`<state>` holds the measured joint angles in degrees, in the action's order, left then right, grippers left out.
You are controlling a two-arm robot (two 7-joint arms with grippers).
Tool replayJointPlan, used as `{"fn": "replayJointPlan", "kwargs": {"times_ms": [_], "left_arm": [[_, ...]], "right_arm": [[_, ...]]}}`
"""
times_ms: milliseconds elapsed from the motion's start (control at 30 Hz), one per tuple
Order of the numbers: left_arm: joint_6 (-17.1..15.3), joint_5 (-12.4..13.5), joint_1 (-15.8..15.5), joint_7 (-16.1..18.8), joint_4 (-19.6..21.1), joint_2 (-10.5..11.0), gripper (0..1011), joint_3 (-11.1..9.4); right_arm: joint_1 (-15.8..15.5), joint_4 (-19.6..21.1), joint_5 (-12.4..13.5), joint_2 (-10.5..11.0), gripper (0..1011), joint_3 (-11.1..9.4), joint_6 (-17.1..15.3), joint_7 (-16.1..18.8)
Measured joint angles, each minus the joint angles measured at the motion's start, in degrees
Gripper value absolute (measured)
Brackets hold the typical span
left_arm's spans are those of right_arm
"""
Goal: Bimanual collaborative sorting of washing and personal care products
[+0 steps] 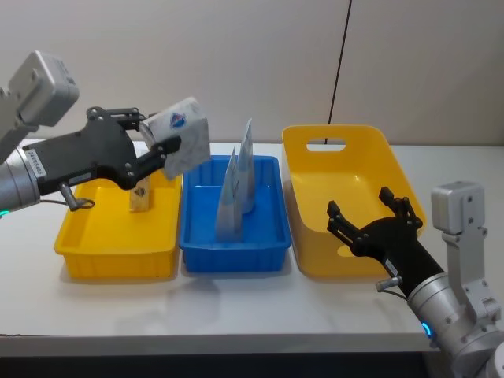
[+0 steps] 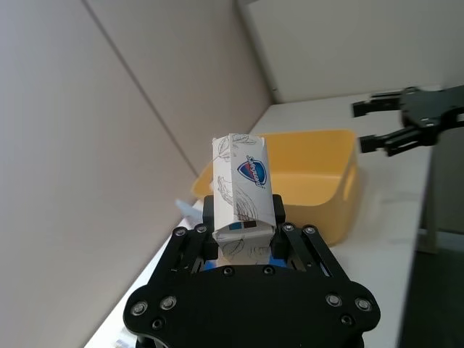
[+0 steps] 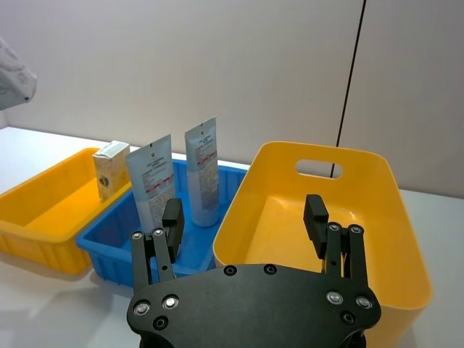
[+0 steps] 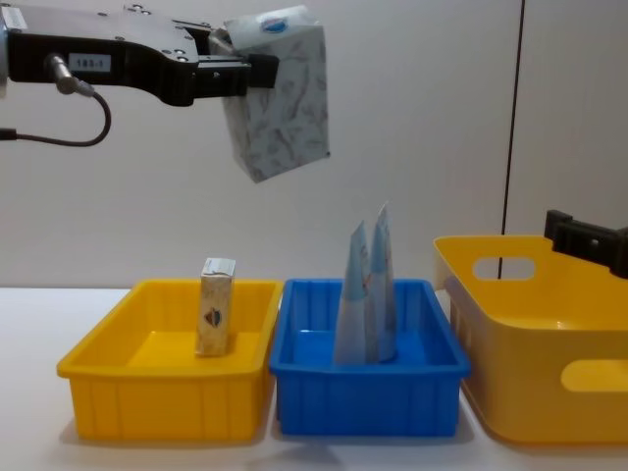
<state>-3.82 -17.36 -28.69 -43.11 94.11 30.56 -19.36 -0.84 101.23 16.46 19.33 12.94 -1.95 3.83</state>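
Nearest, the right tool [image 1: 364, 211] is held with its fingers spread wide by the near right corner of the large yellow bin [image 1: 331, 264], whose inside offers open room. A bare strip of table [image 1: 236, 315] is seen in front of three bins set side by side, rims almost touching. In the middle blue bin [image 1: 232, 260] two tubes [image 1: 235, 197] are stood upright close together, perhaps touching, with free floor around them. In the low yellow bin [image 1: 118, 264] on the left a small carton [image 1: 142, 197] is stood upright towards the far wall. Farthest and highest, a second carton [image 1: 179, 143] is clamped, tilted, in the left tool [image 1: 161, 146], well above the rims where those two bins meet.
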Motion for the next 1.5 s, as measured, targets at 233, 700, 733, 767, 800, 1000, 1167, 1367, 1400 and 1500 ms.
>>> {"fn": "replayJointPlan", "kwargs": {"times_ms": [233, 700, 733, 767, 800, 1000, 1167, 1367, 1400, 1500], "left_arm": [[2.2, -3.1, -0.8, -6.1, -0.6, 1.1, 346, -1.2], [3.3, -5.1, -2.2, -13.5, -1.8, 2.3, 346, -5.2], [3.3, -5.0, -2.2, -13.6, -1.8, 2.5, 346, -5.4], [3.2, -5.0, -2.3, -13.7, -1.9, 2.6, 346, -5.6], [3.1, -4.8, -2.3, -13.8, -1.9, 2.6, 346, -5.8], [2.8, -4.0, -2.8, -14.2, -2.5, 3.4, 346, -6.9], [2.9, -3.8, -3.1, -14.8, -2.9, 4.1, 346, -7.3], [3.7, -4.2, -3.2, -15.8, -3.2, 4.7, 346, -7.6], [3.9, -4.3, -3.2, -16.0, -3.2, 4.8, 346, -7.7], [4.3, -4.7, -3.3, -16.6, -3.4, 5.0, 346, -7.8]], "right_arm": [[0.0, 0.0, 0.0, 0.0, 1000, 0.0, 0.0, 0.0], [0.0, 0.0, 0.0, 0.0, 1000, 0.0, 0.0, 0.0], [0.0, 0.0, 0.0, 0.0, 1000, 0.0, 0.0, 0.0], [0.0, 0.0, 0.0, 0.0, 1000, 0.0, 0.0, 0.0], [0.0, 0.0, 0.0, 0.0, 1000, 0.0, 0.0, 0.0], [0.0, 0.0, 0.0, 0.0, 1000, 0.0, 0.0, 0.0], [0.0, 0.0, 0.0, 0.0, 1000, 0.0, 0.0, 0.0], [0.0, 0.0, 0.0, 0.0, 1000, 0.0, 0.0, 0.0], [0.0, 0.0, 0.0, 0.0, 1000, 0.0, 0.0, 0.0], [0.0, 0.0, 0.0, 0.0, 1000, 0.0, 0.0, 0.0]]}}
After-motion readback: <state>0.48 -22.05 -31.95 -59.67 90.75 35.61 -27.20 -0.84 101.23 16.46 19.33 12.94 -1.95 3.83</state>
